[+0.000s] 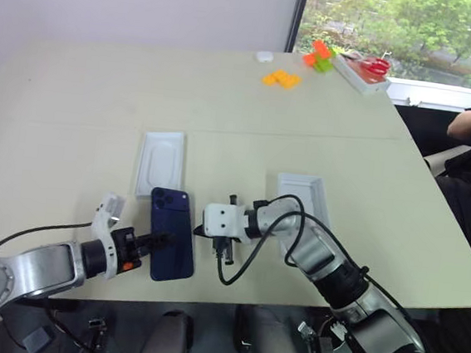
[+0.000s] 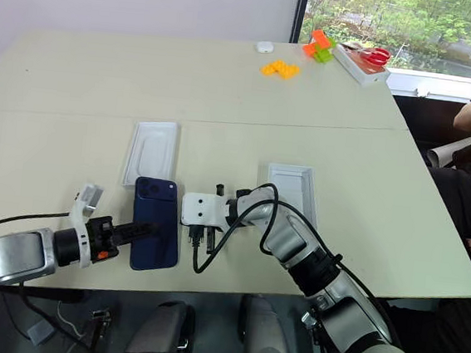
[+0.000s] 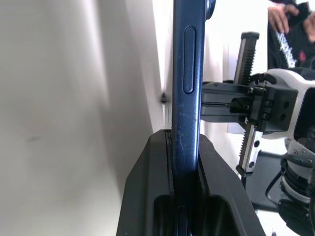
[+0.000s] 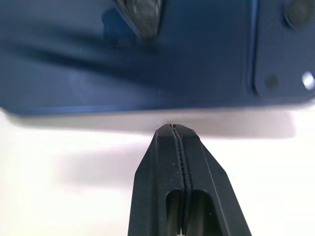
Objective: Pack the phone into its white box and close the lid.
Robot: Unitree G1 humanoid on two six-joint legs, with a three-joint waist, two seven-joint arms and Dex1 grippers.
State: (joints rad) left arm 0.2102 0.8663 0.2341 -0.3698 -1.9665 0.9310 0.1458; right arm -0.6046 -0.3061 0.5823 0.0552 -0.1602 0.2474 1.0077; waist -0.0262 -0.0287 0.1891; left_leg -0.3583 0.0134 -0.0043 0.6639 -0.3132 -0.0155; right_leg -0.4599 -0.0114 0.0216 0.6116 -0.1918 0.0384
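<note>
The slim navy-blue glossy phone (image 1: 171,235) is held back-up just above the table near its front edge, long axis running away from the robot, camera cluster at the far end. The left gripper (image 1: 156,242) is clamping its left edge; the right gripper (image 1: 199,231), fingers pressed together, is pointing at its right edge.

phone (image 1: 171,234): navy, back up, near table edge | white box (image 1: 304,197): open, empty

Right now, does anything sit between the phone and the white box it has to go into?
No. The right gripper, shut and empty, is at the phone's right side, not between it and the white box. The left gripper is clamped on the phone's opposite edge.
</note>
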